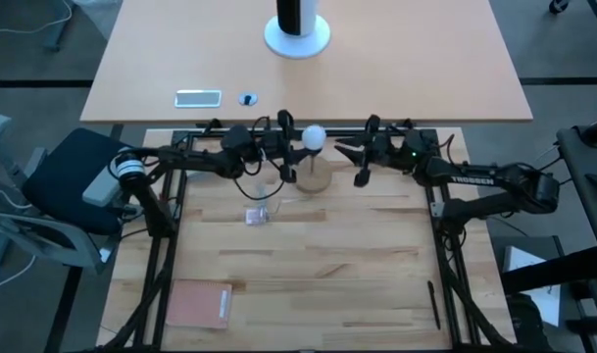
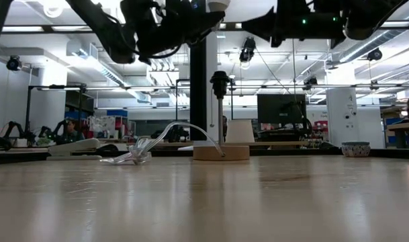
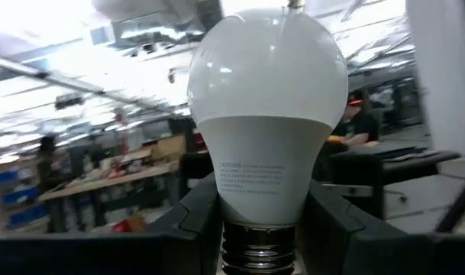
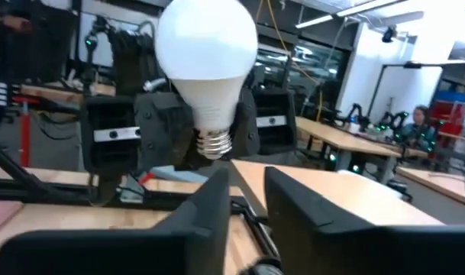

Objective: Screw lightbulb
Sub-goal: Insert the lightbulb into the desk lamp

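While your left gripper [image 1: 288, 149] pinches the lightbulb [image 1: 313, 136] at its neck (base cut off in wrist view), it hangs above the socket stand [image 1: 314, 178]; right gripper [image 1: 349, 165] at 3 o'clock, fingers spread.

Frosted white lightbulb [image 3: 267, 99] with grey screw base; pale wooden disc [image 1: 314, 180].

You see a frosted white lightbulb [image 3: 266, 114], smooth with a soft sheen, ending in a ribbed grey metal screw base [image 3: 259, 248]. Matt black plastic fingers [image 3: 194, 218] flank it. Below, your table [image 1: 318, 284] is pale planked wood with a satin finish; the socket's round base [image 2: 221, 152] is bare light wood, and a crinkled clear plastic wrapper [image 2: 133, 158] glints nearby.
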`<action>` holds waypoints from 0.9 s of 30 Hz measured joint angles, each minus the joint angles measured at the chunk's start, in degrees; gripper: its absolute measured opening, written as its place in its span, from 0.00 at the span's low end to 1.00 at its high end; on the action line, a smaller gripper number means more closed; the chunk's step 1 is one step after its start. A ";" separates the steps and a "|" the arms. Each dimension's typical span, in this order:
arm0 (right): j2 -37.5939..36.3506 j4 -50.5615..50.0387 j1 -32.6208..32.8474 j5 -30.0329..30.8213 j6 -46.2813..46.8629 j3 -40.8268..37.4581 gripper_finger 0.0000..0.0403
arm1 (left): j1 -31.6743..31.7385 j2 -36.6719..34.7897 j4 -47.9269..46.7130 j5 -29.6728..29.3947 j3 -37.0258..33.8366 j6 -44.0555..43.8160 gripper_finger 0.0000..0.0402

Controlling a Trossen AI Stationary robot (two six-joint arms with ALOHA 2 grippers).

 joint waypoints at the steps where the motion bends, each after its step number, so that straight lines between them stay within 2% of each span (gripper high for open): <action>1: -0.06 -0.10 0.41 0.00 0.55 0.34 0.24 | -0.13 -0.08 0.09 0.70 0.05 -0.28 0.29; 8: 2.15 -3.88 2.90 0.27 2.88 4.96 0.48 | -2.08 -0.10 -1.60 0.84 0.13 -0.81 0.29; 14: 5.49 -8.34 4.83 0.14 -0.29 10.50 0.62 | -1.95 -0.10 -3.43 -0.26 0.13 1.41 0.29; 20: 8.00 -9.33 4.89 0.08 -1.25 13.59 0.66 | -1.95 -0.12 -5.10 -1.05 0.12 2.78 0.29; 27: 10.23 -9.25 5.63 -0.30 -2.57 15.51 0.61 | -1.98 -0.14 -5.72 -1.18 0.11 3.51 0.29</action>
